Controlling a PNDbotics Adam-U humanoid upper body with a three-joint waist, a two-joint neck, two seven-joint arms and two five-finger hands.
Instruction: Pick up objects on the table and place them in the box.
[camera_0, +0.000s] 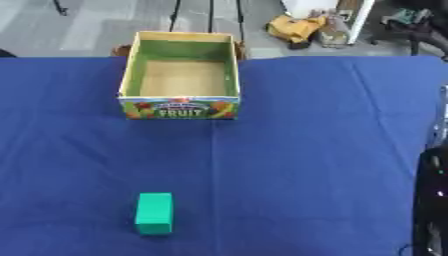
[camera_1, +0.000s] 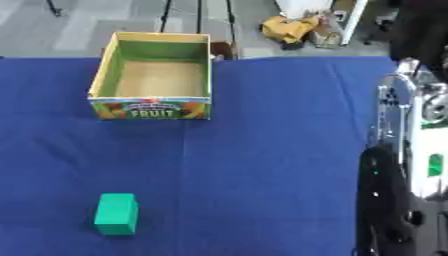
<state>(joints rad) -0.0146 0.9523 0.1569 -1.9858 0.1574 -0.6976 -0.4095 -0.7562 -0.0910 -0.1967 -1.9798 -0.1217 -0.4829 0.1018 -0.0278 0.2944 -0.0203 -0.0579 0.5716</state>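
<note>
Nearest the camera in the left eye view lies a green block (camera_0: 154, 213), flat on the blue cloth of the table (camera_0: 297, 150), close to the near edge and left of the middle. It lies long way toward the far edge, touching nothing. Well beyond it, at the far edge and also left of the middle, stands the open cardboard box (camera_0: 179, 107), green on its inner walls, brown on its floor, with FRUIT printed on its near side. Nothing shows inside it. A dark strip of the right arm (camera_0: 430, 200) runs down the right edge of this view.

Turning to the right eye view, that arm (camera_1: 398, 165) fills the right side, black and silver, over the table's right edge. No hand can be made out on it, so whether fingers are apart or together cannot be told. It touches neither block nor box. No left hand appears.
</note>
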